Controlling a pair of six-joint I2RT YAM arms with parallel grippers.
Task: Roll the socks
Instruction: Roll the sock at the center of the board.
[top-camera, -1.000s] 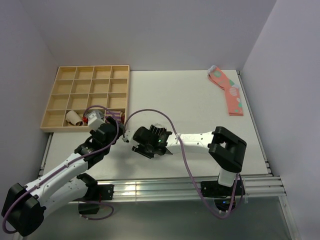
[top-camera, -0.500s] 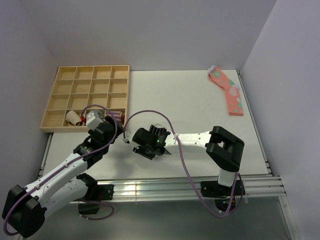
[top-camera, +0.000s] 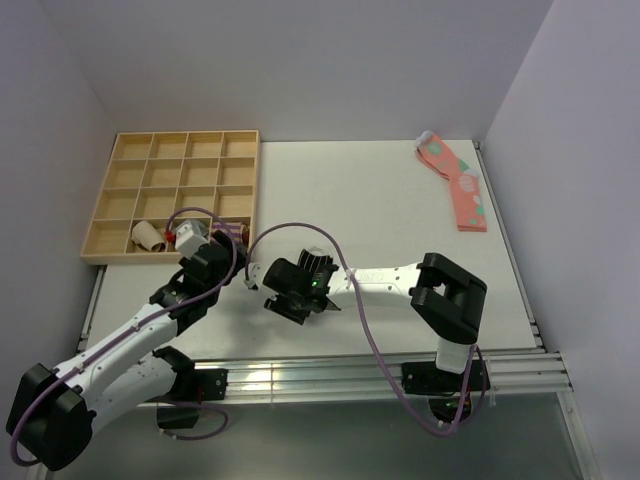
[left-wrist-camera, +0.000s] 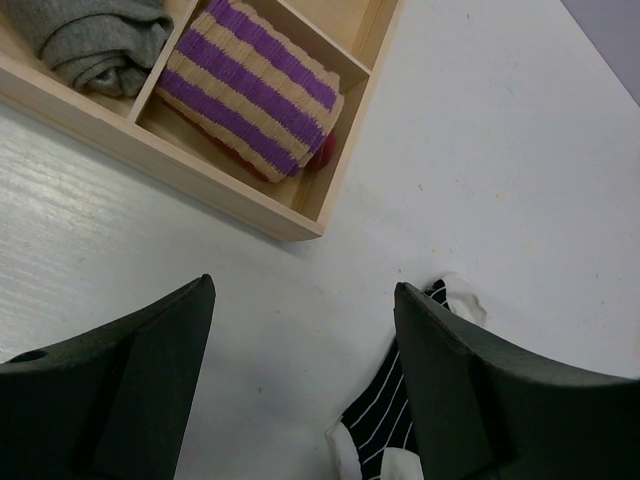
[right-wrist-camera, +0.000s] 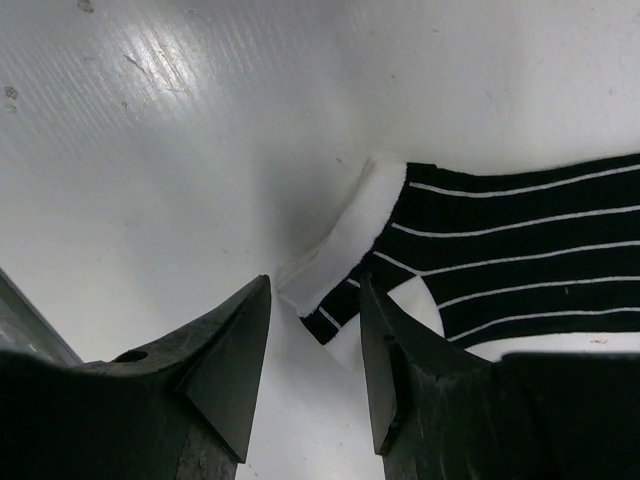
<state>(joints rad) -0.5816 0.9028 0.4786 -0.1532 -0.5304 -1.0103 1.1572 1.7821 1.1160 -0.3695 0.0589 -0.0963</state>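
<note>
The right gripper (right-wrist-camera: 315, 282) has edged nearer, jaws narrowly parted over the white cuff (right-wrist-camera: 345, 235) of the black, white-striped fabric socks (right-wrist-camera: 500, 260), gripping nothing; the left gripper (left-wrist-camera: 305, 287) gapes wide, empty.

the socks (right-wrist-camera: 500, 240) near the counter's front edge are black with thin white stripes and white trim. the counter (top-camera: 380, 200) is plain white. the tray (top-camera: 172, 148) at the far left corner is pale wood; in it, a bundle (left-wrist-camera: 250, 90) striped purple and tan, beside grey cloth (left-wrist-camera: 95, 40). at the far right corner, pink socks (top-camera: 462, 188) with green and white patches.
</note>
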